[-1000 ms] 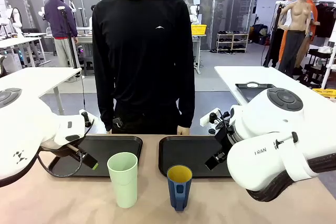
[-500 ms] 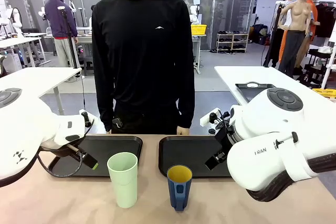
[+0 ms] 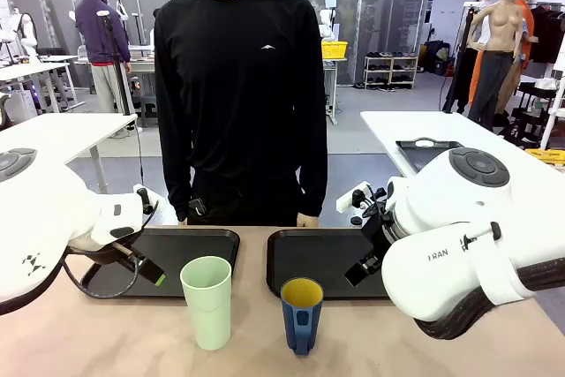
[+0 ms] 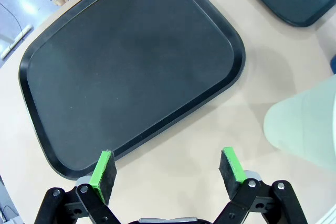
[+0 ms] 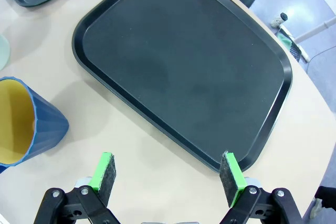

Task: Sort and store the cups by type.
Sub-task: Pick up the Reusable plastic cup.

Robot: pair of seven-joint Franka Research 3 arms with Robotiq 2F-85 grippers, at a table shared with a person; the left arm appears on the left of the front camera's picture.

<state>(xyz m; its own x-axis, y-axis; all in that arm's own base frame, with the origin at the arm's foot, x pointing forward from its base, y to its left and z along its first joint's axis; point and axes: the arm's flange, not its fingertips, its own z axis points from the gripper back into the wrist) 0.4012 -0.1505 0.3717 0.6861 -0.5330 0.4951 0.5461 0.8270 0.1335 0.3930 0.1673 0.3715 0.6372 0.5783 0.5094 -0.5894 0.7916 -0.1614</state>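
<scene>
Sitting upright near the robot-side edge of the tabletop [image 3: 115, 342]: mint-green tumbler [image 3: 207, 302] on the left, dark blue cup [image 3: 302, 315] just beside it on the right. There is a small gap between them, not touching. Blue cup is the shorter one, yellow inside, handle facing the robot side. Both stand on bare tabletop, neither on a tray.

Two black trays lie side by side behind the cups: left tray [image 3: 190, 240] behind the tumbler, right tray [image 3: 327, 249] behind the blue cup.

Left claw [image 3: 150, 271]: hangs low over the near left corner of the left tray, left of the tumbler and apart from it. Left wrist view has the green pads spread wide with nothing between them, tabletop and tray rim below. The tumbler sits at the right side of that view, outside the fingers.

Right claw [image 3: 366, 264]: over the near right part of the right tray, right of the blue cup and apart from it. Right wrist view has the pads spread fully wide, nothing gripped, the tray's near edge under them. The blue cup is at the left edge of that view, outside the fingers.

Person [image 3: 238, 86] in a black long-sleeved top stands at the far side, centred. One hand [image 3: 308, 219] is at the far tabletop edge by the right tray.
</scene>
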